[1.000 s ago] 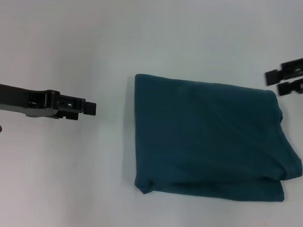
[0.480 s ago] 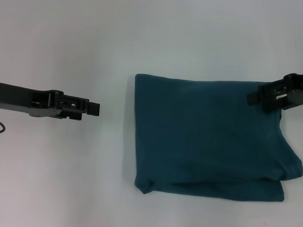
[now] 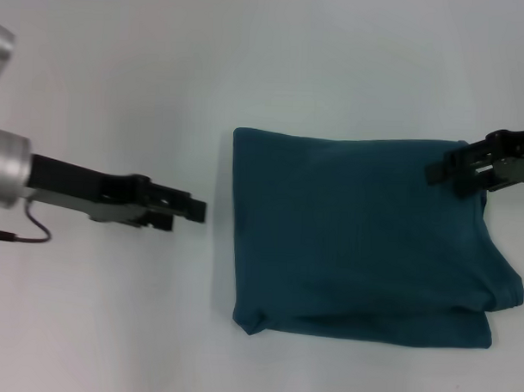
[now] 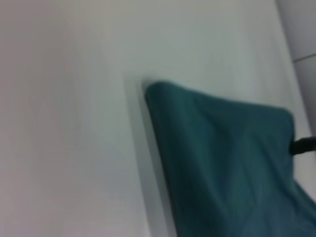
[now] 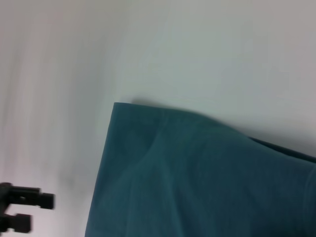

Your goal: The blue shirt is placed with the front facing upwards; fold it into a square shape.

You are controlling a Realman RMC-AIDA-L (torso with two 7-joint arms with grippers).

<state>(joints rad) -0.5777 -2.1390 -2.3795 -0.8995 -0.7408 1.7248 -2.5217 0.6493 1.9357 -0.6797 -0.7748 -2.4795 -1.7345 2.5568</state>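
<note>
**Folded shirt lying square, both grippers flanking it**

The left gripper is hovering over the bare white tabletop, just left of the blue shirt; whether its fingers are apart I cannot tell. The shirt is lying right of centre as a compact, roughly square stack, its layered edges showing along the near side. The right gripper, fingers wide apart, is poised over the shirt's far right corner, probably to neaten it. No containers are showing.
</note>
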